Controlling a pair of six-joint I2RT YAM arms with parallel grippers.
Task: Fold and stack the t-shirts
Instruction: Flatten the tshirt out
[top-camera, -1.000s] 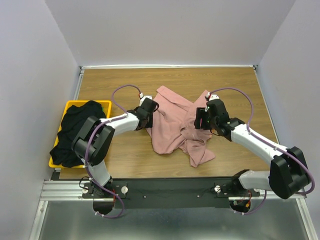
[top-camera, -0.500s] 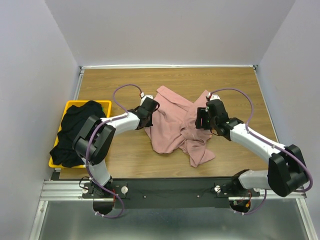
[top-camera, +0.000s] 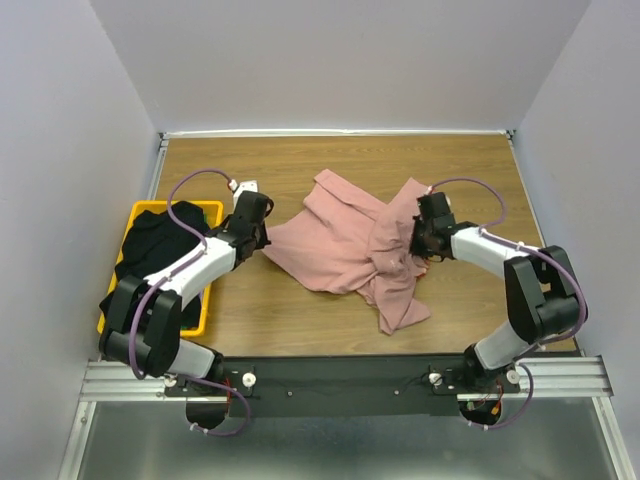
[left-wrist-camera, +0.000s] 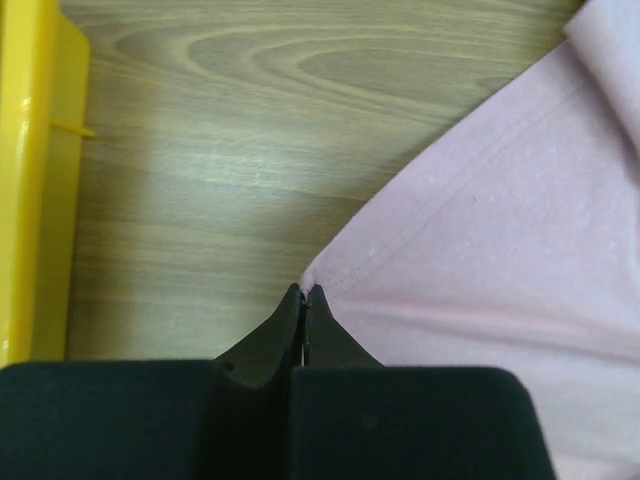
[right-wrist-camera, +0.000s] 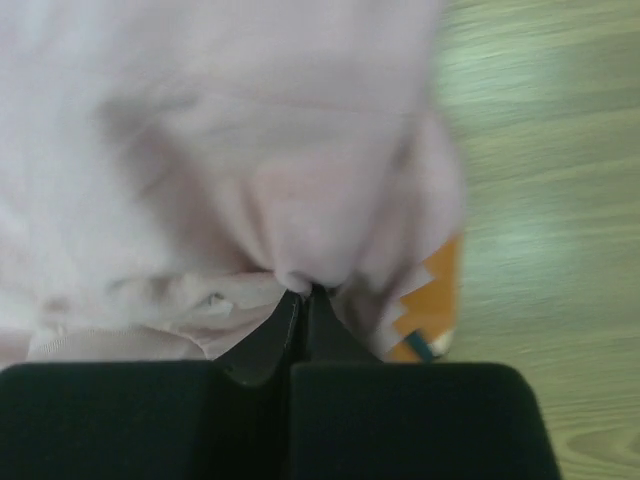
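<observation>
Wooden tabletop (top-camera: 300, 320): clamped left pincer (left-wrist-camera: 304, 295) and right pincer (right-wrist-camera: 303, 295) onto pink t-shirt (top-camera: 340, 245), tugged edge leftward toward basket (left-wrist-camera: 30, 180); spreading begun, folding pending.

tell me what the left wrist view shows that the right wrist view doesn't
Only the left wrist view: a wall of the yellow basket along the left edge, and the left gripper shut on a flat hem corner of the pink t-shirt. Only the right wrist view: the right gripper shut on a bunched fold of that shirt, beside an orange patch. Both: pink cloth on the wooden table, pinched in closed jaws.
</observation>
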